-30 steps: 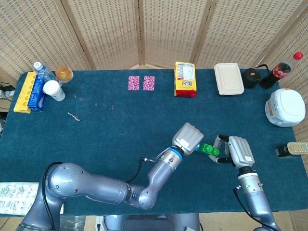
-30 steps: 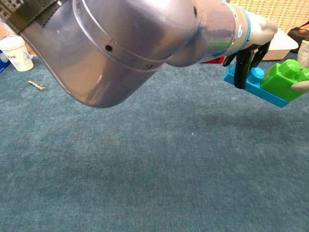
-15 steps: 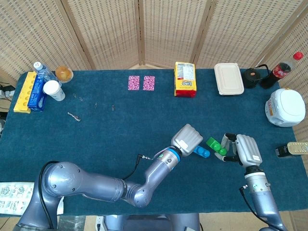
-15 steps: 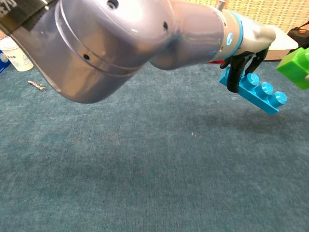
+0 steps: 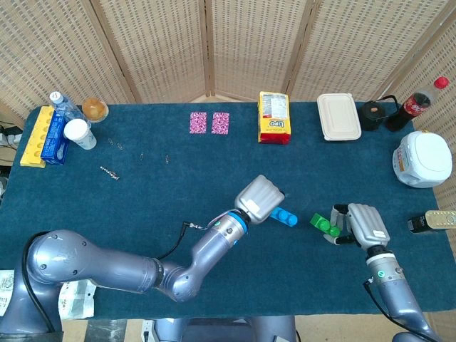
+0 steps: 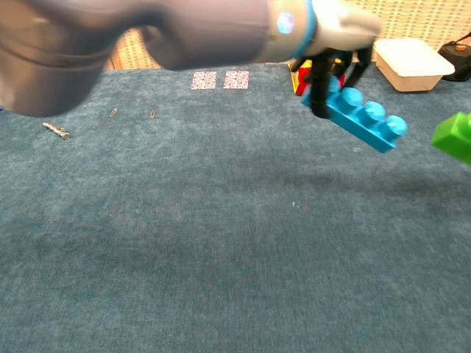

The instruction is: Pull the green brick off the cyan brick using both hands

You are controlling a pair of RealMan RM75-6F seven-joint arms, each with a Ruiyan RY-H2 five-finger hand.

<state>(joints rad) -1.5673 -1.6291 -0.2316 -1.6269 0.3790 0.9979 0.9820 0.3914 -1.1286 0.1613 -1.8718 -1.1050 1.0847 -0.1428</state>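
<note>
Currently separated: green brick [image 5: 323, 224] and cyan brick [image 5: 283, 216] were apart, both above the blue table [image 5: 178, 192].
Left hand [image 5: 260, 199]: grasped the cyan brick's left end.
Right hand [image 5: 360, 225]: grasped the green brick, right of the cyan brick.

At twelve o'clock on the blue table [image 5: 178, 178] stands a yellow box [image 5: 274, 117], with two pink cards [image 5: 209, 122] just left of it. Toward one o'clock lies a white lidded container [image 5: 336, 117], then a cola bottle [image 5: 420, 103]. At three sits a white pot [image 5: 423, 159]. At ten, a paper cup [image 5: 78, 133] beside a yellow tray [image 5: 35, 135].
</note>
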